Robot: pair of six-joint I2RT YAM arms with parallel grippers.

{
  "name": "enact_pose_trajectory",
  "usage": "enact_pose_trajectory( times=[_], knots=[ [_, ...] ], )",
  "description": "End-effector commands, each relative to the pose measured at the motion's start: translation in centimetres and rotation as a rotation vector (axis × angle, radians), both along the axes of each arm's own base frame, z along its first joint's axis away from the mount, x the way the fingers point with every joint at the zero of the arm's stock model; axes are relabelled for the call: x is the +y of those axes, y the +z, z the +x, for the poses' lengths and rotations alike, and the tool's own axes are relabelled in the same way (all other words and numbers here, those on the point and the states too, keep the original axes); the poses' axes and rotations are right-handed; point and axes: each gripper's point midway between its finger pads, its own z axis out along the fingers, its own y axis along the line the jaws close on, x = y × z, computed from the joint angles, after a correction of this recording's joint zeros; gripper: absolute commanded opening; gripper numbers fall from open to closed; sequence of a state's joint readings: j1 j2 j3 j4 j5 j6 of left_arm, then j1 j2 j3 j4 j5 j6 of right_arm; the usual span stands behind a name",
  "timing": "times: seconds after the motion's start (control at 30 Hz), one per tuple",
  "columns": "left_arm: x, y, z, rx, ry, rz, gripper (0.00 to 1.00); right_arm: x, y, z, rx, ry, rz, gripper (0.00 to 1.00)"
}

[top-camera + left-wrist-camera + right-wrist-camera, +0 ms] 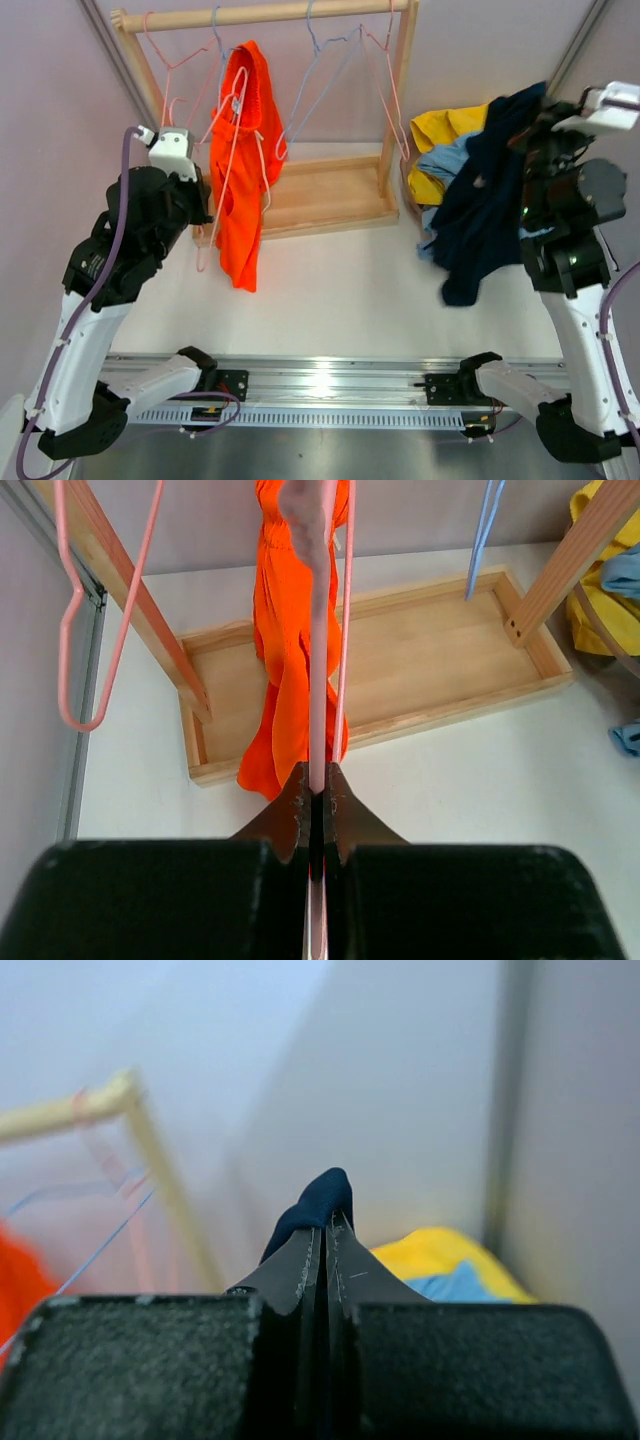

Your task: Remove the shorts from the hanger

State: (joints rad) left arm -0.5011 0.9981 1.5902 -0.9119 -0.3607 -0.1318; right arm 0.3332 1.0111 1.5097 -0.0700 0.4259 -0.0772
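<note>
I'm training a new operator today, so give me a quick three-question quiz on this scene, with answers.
1. True or false: the left gripper is open.
2. The right gripper holds: A a yellow shirt, B a navy garment, C a blue hanger.
3. What colour are the shorts hanging at the wooden rack?
Key: 1 false, it is shut on a pink hanger; 2 B; 3 orange.
</note>
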Motion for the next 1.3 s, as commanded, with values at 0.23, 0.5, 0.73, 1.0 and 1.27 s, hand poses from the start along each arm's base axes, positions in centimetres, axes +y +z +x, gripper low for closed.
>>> enact_pose_trajectory(
  times=[0.23,0.5,0.73,1.0,1.27],
  knots=[
    [-2.8,2.2,3.0,-0.052,-0.041,-0.075,0.00,-12.1,7.2,11.5,-0.135,-0.180,0.088,0.00],
    [-5.2,3.8,7.6,-0.061,-0.035,-0.064,0.00,-12.0,-7.6,26.2,0.214,0.014,0.203,0.00],
    [-6.5,7.0,13.0,-0.103,0.020,-0.018,0.00,-7.6,-22.8,27.9,0.576,0.093,0.292,0.73],
    [-7.3,6.7,18.6,-0.079,0.022,-0.020,0.00,-2.0,-30.9,20.6,0.685,0.098,0.242,1.00],
    [-8.1,5.2,21.8,-0.084,0.024,-0.039,0.00,1.5,-30.7,12.9,0.668,0.146,0.192,0.99]
  ],
)
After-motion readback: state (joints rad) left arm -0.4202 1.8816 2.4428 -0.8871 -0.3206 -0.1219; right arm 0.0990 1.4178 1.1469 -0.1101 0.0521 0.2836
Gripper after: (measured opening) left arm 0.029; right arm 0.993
